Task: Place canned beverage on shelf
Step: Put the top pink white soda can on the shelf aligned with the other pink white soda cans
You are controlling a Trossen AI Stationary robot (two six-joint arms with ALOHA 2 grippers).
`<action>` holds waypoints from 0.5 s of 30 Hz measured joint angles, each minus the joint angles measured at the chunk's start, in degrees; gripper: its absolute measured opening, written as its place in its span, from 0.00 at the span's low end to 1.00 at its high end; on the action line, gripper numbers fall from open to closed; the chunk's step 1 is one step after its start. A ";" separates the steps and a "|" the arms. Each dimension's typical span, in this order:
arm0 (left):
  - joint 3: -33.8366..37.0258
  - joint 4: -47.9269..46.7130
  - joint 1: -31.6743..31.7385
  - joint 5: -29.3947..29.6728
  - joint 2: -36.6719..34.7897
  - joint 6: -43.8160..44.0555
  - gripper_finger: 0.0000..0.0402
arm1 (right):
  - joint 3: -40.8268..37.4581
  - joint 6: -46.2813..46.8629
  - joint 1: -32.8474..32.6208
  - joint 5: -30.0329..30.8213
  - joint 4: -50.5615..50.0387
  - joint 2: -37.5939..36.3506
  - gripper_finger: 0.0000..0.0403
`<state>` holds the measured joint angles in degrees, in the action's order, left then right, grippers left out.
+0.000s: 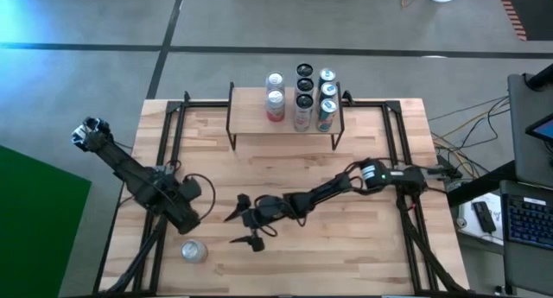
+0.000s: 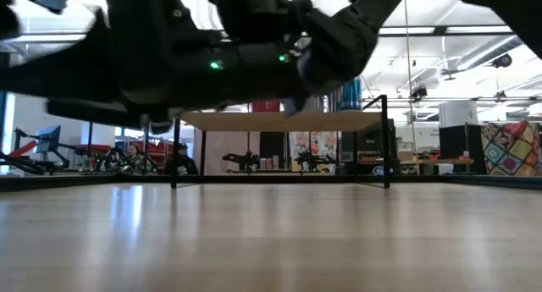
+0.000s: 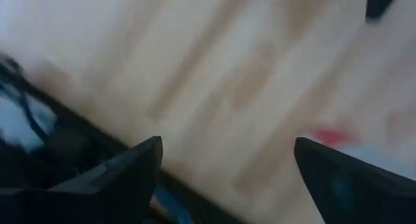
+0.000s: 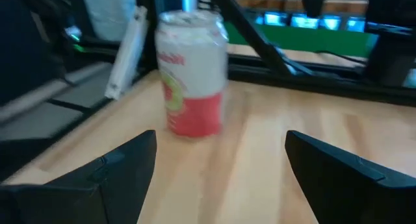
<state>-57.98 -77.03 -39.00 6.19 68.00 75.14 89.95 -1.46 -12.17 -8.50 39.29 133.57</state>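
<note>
Both end effectors gape empty, right end effector [image 1: 244,220] facing can [image 4: 192,73]

White-and-red can [image 1: 194,250] upright on near-left tabletop, wood-topped shelf [image 1: 251,117] at far edge holding eight cans

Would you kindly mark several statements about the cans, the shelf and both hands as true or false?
1. Several cans stand on the shelf. True.
2. The right hand grips a can. False: it is open and empty, with a white-and-red can standing ahead of it.
3. A lone can stands on the table's near-left part. True.
4. The left hand is shut. False: its fingers are apart.
5. The shelf has white legs. False: black.
</note>
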 joint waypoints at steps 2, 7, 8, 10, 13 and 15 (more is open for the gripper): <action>-0.24 -0.04 -0.73 -5.10 -0.01 0.53 0.82 | 2.28 1.00 0.40 -2.83 0.05 1.41 0.82; 0.64 1.06 -2.39 -11.34 0.94 4.68 0.80 | 6.89 3.23 1.67 -6.97 -0.12 4.60 0.82; 0.70 1.58 -2.65 -11.83 1.37 4.87 0.80 | 7.47 3.42 1.83 -6.96 -0.13 4.96 0.82; 0.70 2.58 -3.29 -12.44 2.64 4.91 0.80 | 8.28 3.43 2.06 -6.98 -0.46 5.65 0.82; 0.66 4.13 -4.52 -14.56 4.88 3.98 0.80 | 8.48 3.43 2.08 -7.09 -2.98 6.10 0.82; 0.53 4.63 -5.56 -18.58 6.42 3.98 0.80 | 7.48 3.18 2.08 -7.07 -5.51 5.86 0.82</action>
<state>-57.45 -72.40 -44.56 -12.39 74.41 79.11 97.43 1.72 -10.09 -15.57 33.78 139.43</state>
